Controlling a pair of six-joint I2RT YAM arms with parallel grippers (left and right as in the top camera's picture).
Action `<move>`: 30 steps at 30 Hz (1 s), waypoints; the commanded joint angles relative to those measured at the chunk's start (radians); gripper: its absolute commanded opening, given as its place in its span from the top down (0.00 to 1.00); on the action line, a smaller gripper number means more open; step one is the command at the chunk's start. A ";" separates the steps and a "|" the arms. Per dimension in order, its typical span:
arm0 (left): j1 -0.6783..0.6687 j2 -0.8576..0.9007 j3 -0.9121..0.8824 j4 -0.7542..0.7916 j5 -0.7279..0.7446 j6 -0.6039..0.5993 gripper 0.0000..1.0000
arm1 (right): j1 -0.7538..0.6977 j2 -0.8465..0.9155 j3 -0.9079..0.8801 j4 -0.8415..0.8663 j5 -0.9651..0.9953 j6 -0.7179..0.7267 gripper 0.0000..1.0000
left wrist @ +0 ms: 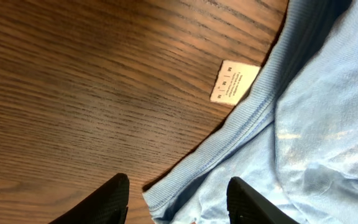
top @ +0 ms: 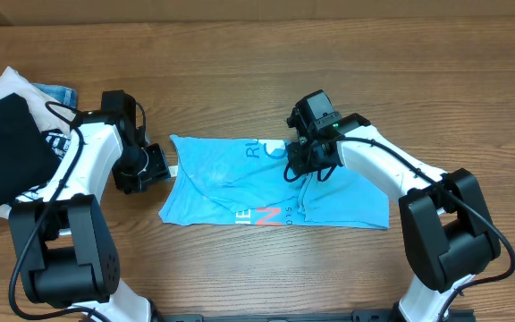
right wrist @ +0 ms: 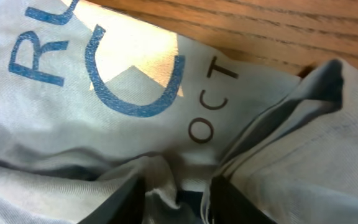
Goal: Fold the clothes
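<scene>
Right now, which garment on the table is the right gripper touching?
The light blue T-shirt spread at centre; the right gripper is letting go of its fabric. The black garment sits apart at far left.

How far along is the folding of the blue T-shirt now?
Done: the T-shirt lies flattened into a rough, wrinkled rectangle, perhaps folded once. In hand: the right gripper is letting go of bunched fabric near the middle; the left gripper is open at the ribbed edge. Remaining: the neat final folds.

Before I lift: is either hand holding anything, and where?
The right hand is letting go of a bunched fold of the T-shirt near its lettering. The left hand is open at the shirt's edge, holding nothing.
</scene>
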 commanded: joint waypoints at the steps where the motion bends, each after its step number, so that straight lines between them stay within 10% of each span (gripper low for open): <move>1: 0.000 0.010 0.019 -0.003 0.004 0.018 0.46 | -0.005 -0.028 0.020 -0.014 -0.014 -0.010 0.60; 10: -0.004 0.010 0.019 0.010 0.003 0.168 0.37 | -0.083 -0.253 0.274 -0.244 0.233 0.095 0.38; 30: -0.087 0.082 -0.014 0.195 0.159 0.243 0.18 | -0.251 -0.277 0.255 -0.418 0.229 0.123 0.37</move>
